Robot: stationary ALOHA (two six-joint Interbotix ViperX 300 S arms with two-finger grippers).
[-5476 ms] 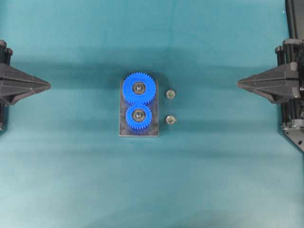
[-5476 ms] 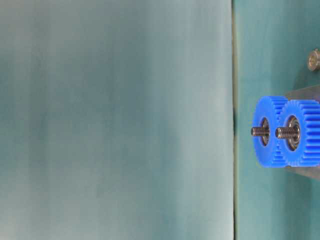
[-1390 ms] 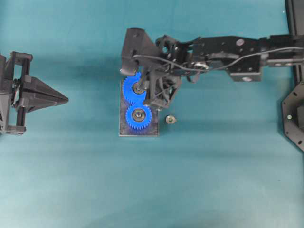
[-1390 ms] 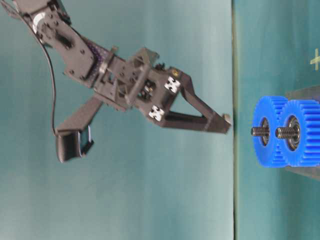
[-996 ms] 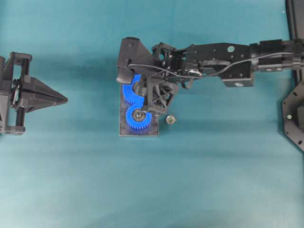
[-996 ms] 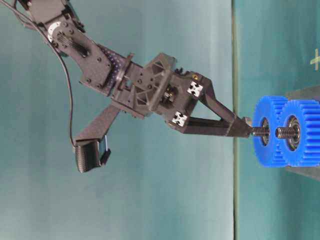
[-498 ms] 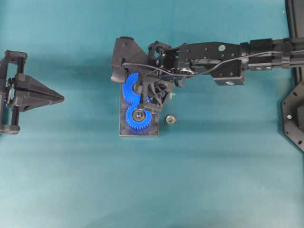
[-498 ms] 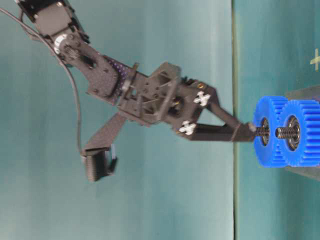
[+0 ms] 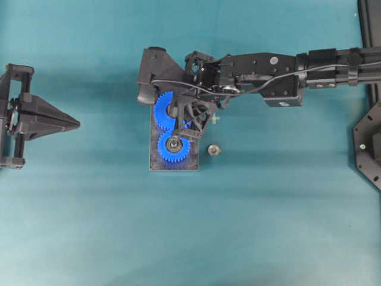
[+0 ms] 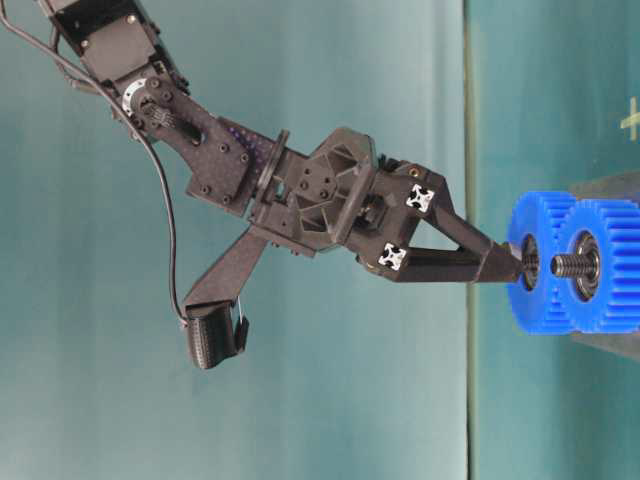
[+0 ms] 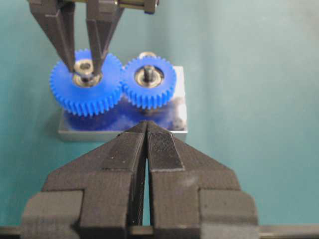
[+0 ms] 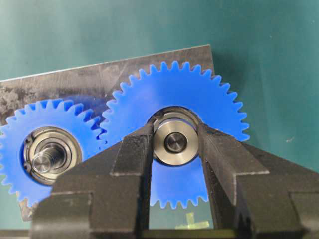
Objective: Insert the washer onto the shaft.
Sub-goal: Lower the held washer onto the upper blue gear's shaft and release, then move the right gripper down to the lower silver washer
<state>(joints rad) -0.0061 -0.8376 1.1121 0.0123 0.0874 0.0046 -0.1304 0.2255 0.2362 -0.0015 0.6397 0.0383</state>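
Observation:
My right gripper (image 12: 175,133) is shut on a silver washer (image 12: 176,142), gripped by its rim between the two fingers. It holds the washer over the centre of the large blue gear (image 12: 209,94), and the shaft end shows through the washer's hole. In the table-level view the right gripper (image 10: 508,265) points down with its tips at that gear's shaft. From overhead the right gripper (image 9: 175,112) covers the large gear (image 9: 159,116). My left gripper (image 9: 77,123) is shut and empty at the far left, level with the gears; its tips (image 11: 146,124) touch.
A small blue gear (image 9: 174,145) with its own bare threaded shaft (image 10: 568,265) meshes with the large one on the grey base plate (image 9: 155,165). A second washer (image 9: 214,150) lies on the teal cloth to the right of the plate.
My right gripper has come across from the right and down to the large gear's shaft with the washer. The left arm has come down a little.

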